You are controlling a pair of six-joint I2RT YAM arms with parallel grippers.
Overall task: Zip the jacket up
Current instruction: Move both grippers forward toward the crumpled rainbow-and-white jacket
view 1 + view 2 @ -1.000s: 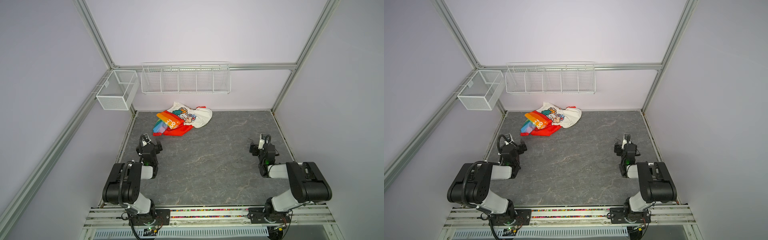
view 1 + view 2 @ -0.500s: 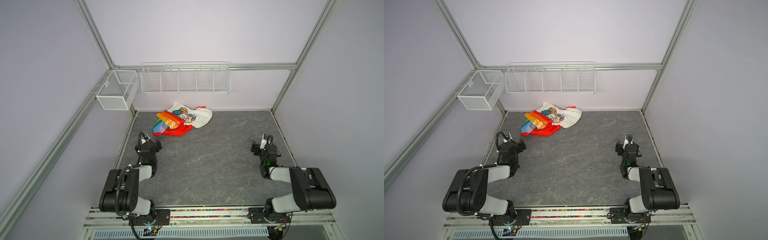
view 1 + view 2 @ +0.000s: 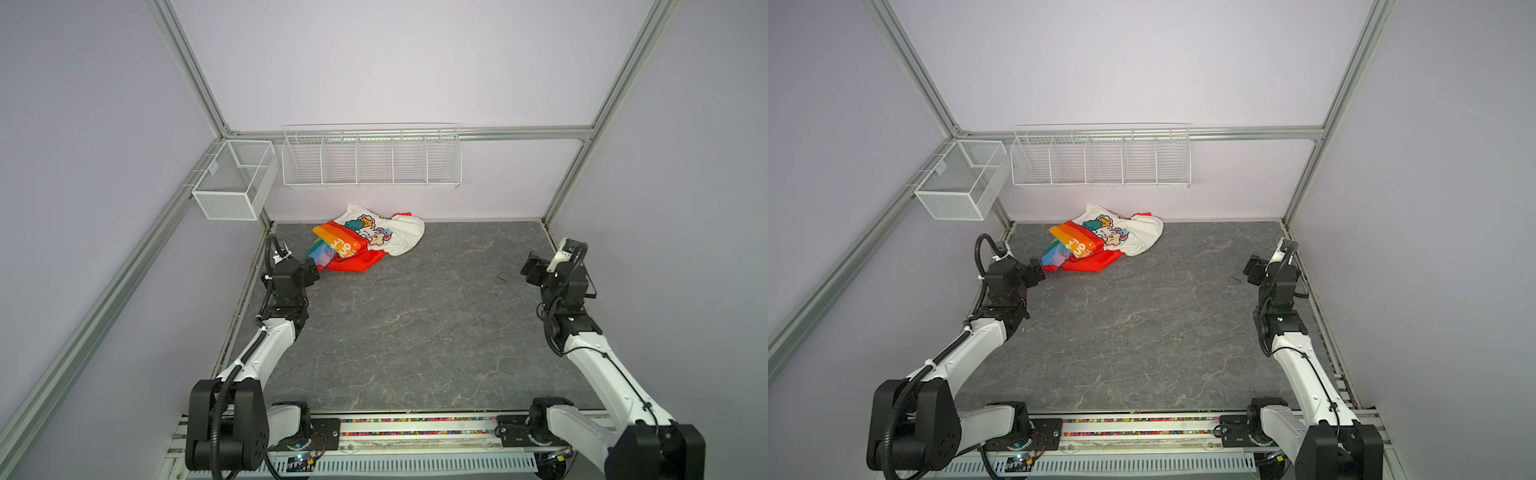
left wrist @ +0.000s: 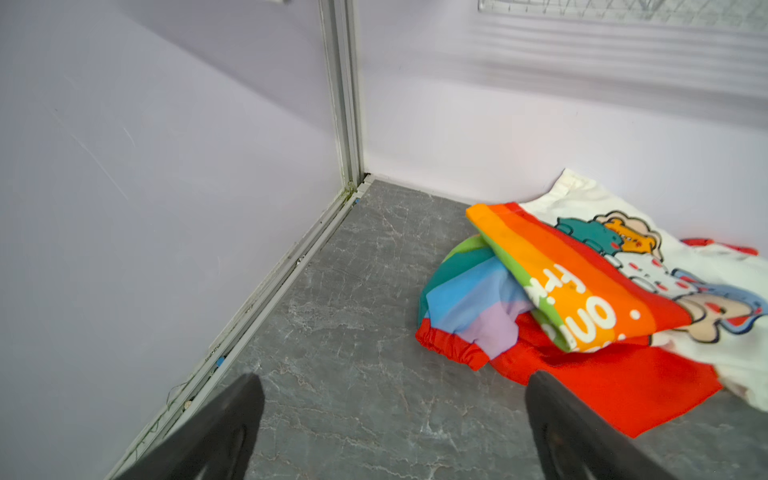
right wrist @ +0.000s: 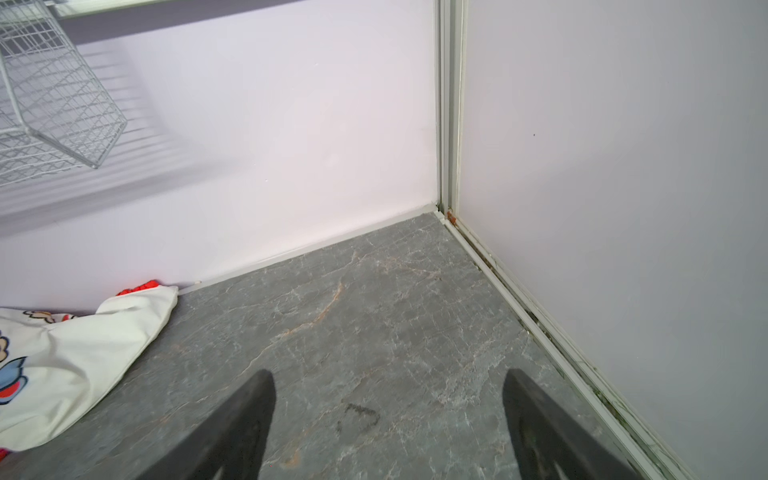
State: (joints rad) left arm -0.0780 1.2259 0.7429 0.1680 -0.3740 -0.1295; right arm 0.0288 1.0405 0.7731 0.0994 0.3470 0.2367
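Left wrist view: left gripper [image 4: 395, 384] spread wide, empty, just short of jacket [image 4: 582, 291], nearest its red cuff [image 4: 449, 349], not touching. Jacket crumpled on grey mat [image 3: 415, 332], rainbow half folded over white cartoon half. Wire rack [image 3: 371, 156] on wall above jacket. Right gripper [image 5: 388, 376] spread wide, empty, well apart from jacket, right of it.

**Thin cloth on a matt, stone-look top**

The jacket [image 3: 365, 243], at eleven o'clock on the tabletop [image 3: 395, 332], is thin, smooth cloth with a faint sheen. Its red cuff [image 4: 453, 349] is gathered and crinkled. The tabletop looks like matt grey veined stone. The wire rack [image 3: 370, 166] at twelve o'clock and the mesh basket [image 3: 226, 189] at ten o'clock are white-coated metal. The frame posts [image 3: 194, 75] are bare brushed metal. The left gripper [image 4: 390, 382] and right gripper [image 5: 388, 378] have matt black fingers [image 4: 224, 424].
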